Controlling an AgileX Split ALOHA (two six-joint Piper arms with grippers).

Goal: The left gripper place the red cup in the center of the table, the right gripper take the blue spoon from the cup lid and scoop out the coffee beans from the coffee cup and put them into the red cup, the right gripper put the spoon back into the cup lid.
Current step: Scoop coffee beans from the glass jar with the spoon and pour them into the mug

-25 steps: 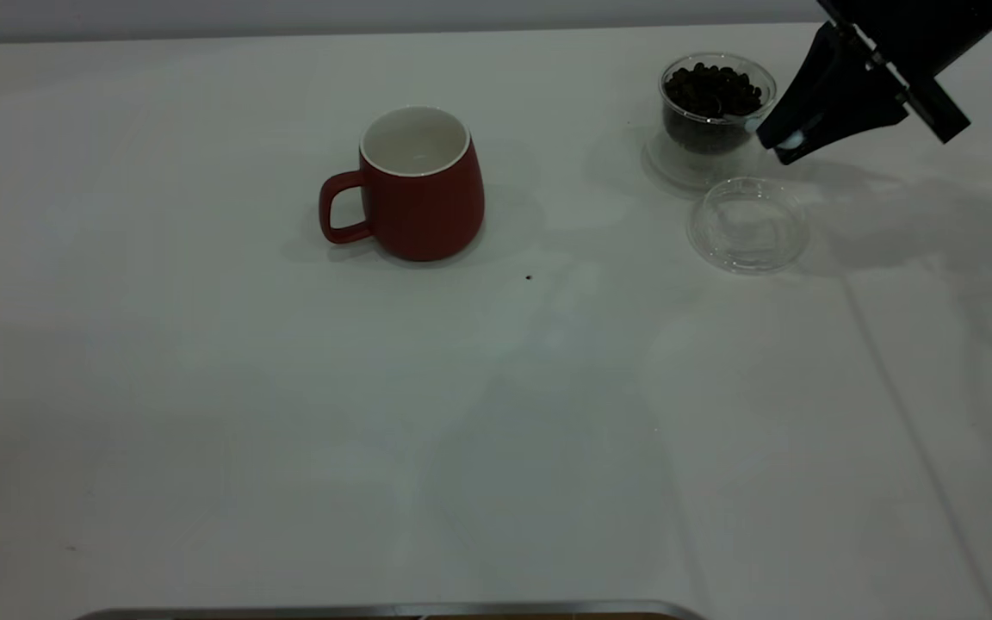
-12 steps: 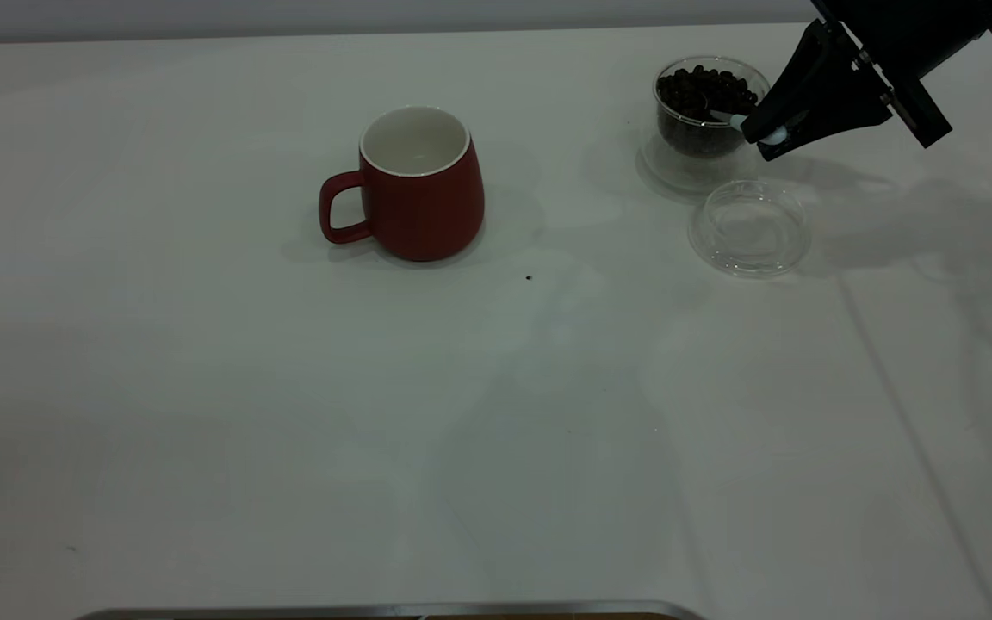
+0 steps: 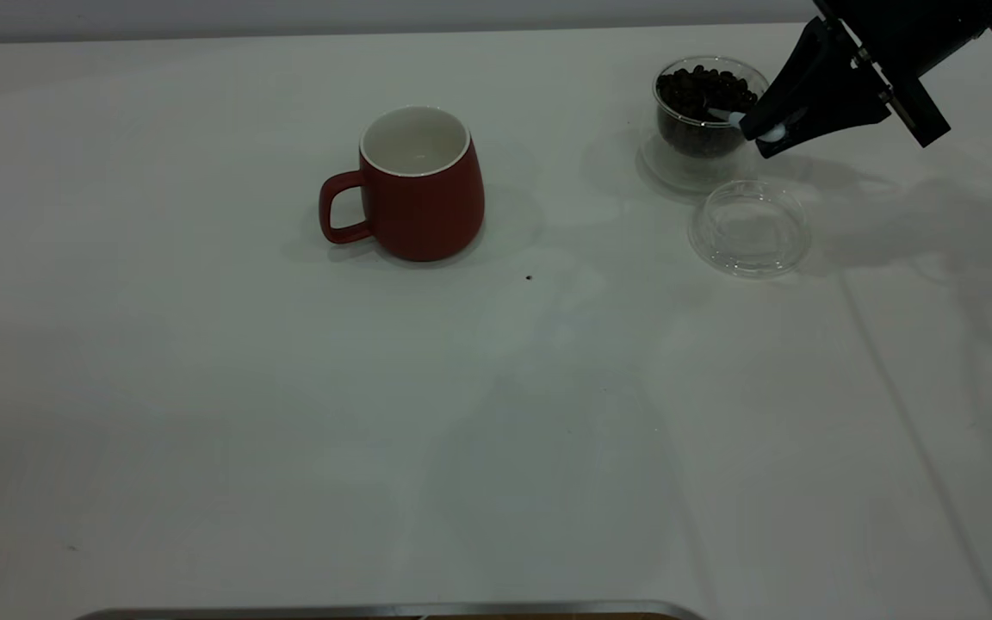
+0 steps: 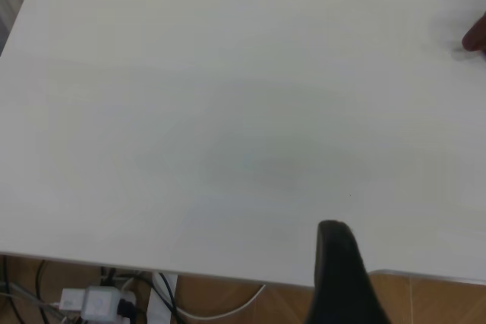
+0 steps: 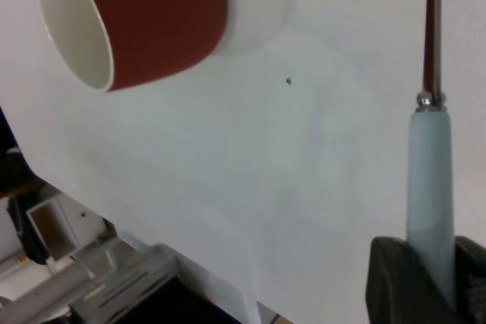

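The red cup [image 3: 414, 185] stands upright and empty near the table's [image 3: 496, 413] middle, its handle to the left; the right wrist view shows its white mouth [image 5: 144, 13]. At the back right, the clear coffee cup [image 3: 703, 112] holds coffee beans [image 3: 707, 88]. My right gripper [image 3: 767, 133] hovers just right of that cup, shut on the blue spoon [image 5: 430, 187] by its pale handle. The spoon's metal end reaches over the rim into the beans. The empty cup lid [image 3: 750, 228] lies in front of the coffee cup. My left gripper [image 4: 342, 278] is parked over the table's edge, away from everything.
A tiny dark speck [image 3: 529, 277] lies on the table right of the red cup. A metal strip [image 3: 375, 610] runs along the near edge. In the left wrist view, cables and a power strip [image 4: 99, 305] sit below the table edge.
My right gripper has shifted slightly left with the spoon, bringing its metal end further over the beans. The coffee cup has slid a little to the left.
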